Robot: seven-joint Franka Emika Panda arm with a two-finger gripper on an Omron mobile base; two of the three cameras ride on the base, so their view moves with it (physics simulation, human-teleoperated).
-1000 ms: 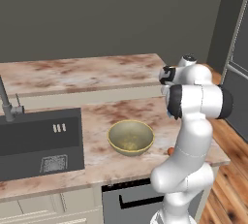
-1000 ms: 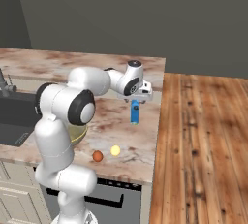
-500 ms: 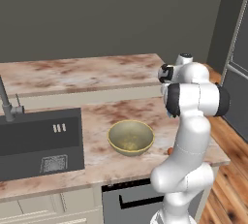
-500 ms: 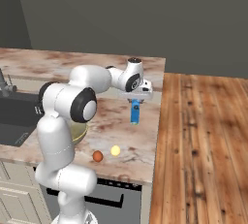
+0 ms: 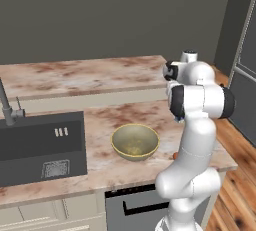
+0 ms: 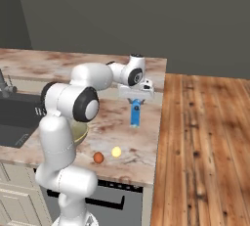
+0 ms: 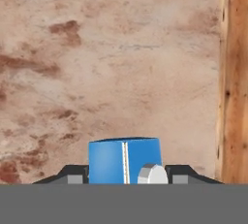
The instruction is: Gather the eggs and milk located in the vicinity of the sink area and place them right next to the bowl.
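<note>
Mostly, the pictures show a marble counter with brown and pink patches, under a dark grey wall, with a wooden floor to its right. At the left end the black sink is set into the counter, with a grey faucet. The olive bowl stands near the middle, partly behind the arm in the right base view. The brown egg and the pale egg lie near the front edge, just beside each other. The gripper holds the blue milk carton by its top, one finger on each side, close to the right edge of the counter. Whether the carton touches the counter I cannot tell.
</note>
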